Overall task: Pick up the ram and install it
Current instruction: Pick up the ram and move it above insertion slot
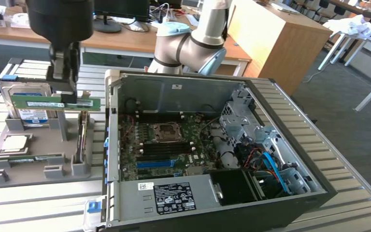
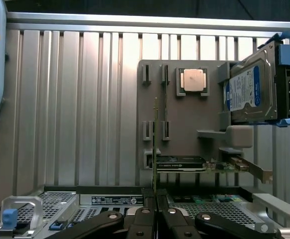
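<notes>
Universal Robots arm (image 1: 192, 43) with its gripper (image 1: 64, 98) above the grey holder block (image 1: 40, 166), which sits on a slatted metal table (image 1: 340, 159). The gripper's two dark fingers (image 2: 144, 215) are closed hard together on the ram (image 1: 34, 102) – a long green circuit-board stick gripped a little off its middle. In the exterior view the stick hangs level and on edge over the holder block, crossing in front of the blue-labelled hard drive (image 1: 25, 113) that stands upright in the block's rear cradle. In the wrist view the gripper (image 2: 155, 195) shows the ram (image 2: 155, 144) edge-on as a thin line running out from the fingertips over the holder block (image 2: 185, 122), between two pairs of its small slotted posts. On the block's flat face rests the square silver processor (image 2: 192, 79); an expansion card (image 2: 182, 163) stands on edge at the side of the block nearest the open computer case (image 1: 282, 101). Just beside the holder block lies that case, side panel off – its motherboard (image 1: 166, 145) exposed, with the bare processor socket (image 1: 166, 131) at centre and a row of long memory slots (image 1: 166, 151) next to it.
</notes>
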Available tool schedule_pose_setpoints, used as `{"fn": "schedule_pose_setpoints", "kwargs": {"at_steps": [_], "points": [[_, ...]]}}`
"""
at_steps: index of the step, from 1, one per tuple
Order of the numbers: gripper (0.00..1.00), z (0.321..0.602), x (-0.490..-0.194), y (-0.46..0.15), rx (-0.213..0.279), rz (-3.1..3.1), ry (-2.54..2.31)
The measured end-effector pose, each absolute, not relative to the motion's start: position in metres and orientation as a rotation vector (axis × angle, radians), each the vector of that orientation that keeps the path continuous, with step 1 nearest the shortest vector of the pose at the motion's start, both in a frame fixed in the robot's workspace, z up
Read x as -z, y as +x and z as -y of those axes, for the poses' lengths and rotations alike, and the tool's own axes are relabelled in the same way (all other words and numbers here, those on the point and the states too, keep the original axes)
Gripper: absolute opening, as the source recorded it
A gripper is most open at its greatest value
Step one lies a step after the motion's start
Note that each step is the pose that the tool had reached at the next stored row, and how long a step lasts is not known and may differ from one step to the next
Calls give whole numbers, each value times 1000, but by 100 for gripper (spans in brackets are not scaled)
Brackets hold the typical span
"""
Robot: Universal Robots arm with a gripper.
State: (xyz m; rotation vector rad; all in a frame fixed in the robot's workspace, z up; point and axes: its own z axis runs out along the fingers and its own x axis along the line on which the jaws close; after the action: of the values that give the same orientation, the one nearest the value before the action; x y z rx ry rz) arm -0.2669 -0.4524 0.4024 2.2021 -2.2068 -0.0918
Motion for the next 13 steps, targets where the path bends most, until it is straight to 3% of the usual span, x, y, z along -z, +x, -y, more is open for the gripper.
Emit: {"fn": "schedule_pose_setpoints", "kwargs": {"at_steps": [13], "points": [[12, 453, -402, -248, 92, 2207, 2202]]}}
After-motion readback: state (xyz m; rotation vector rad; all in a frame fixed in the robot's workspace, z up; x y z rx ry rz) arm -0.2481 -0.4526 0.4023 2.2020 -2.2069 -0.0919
